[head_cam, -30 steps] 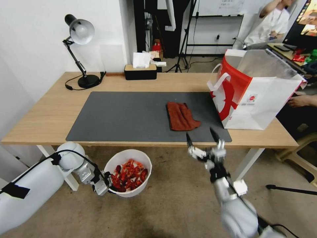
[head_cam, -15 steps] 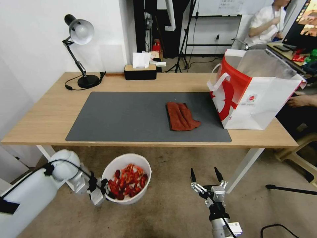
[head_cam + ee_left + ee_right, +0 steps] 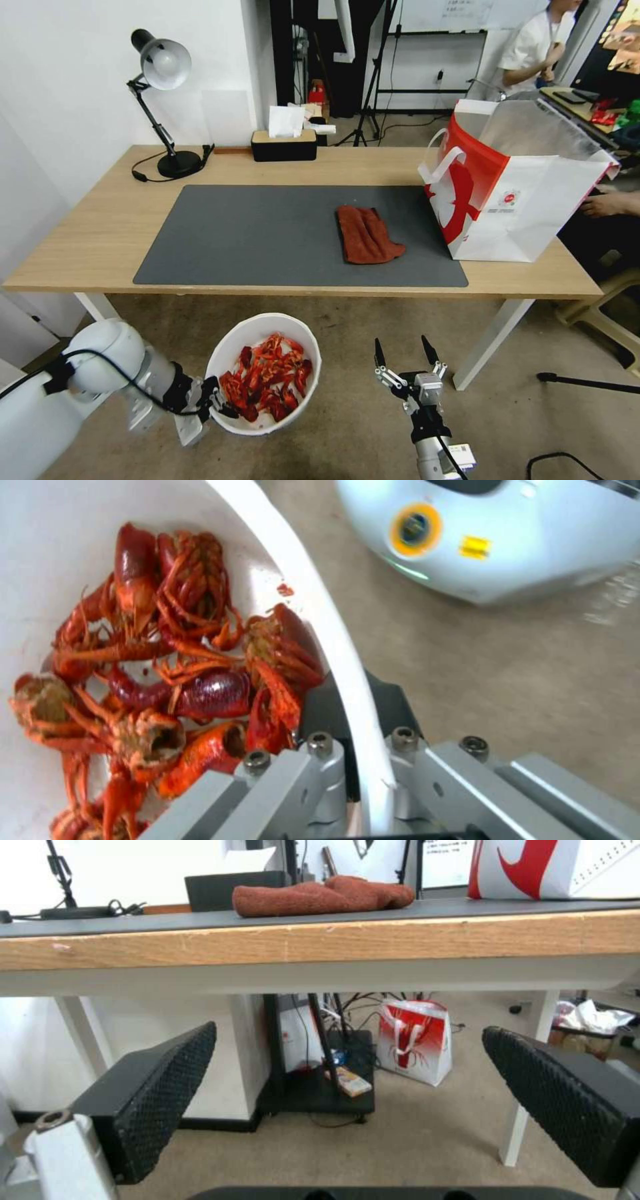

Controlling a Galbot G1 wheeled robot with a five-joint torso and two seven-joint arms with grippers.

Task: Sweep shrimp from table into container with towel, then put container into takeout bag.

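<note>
The left gripper point(image 3: 223, 408), jaws clamped on the rim of the bowl point(image 3: 230, 340) of shrimp point(image 3: 270, 377), has carried it higher and nearer, below the surface point(image 3: 87, 233), while the right gripper point(image 3: 401, 353) has dropped away from the towel point(image 3: 367, 233), jaws apart; sweeping looks finished, the bag point(image 3: 527, 193) comes next.

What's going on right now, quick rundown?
Left gripper clamped on container rim, below table edge. Shrimp inside. Right gripper open, empty, low. Takeout bag open; towel beside it.

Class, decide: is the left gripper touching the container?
Touching. The left wrist view shows the left gripper with its fingers clamped either side of the container rim.
</note>
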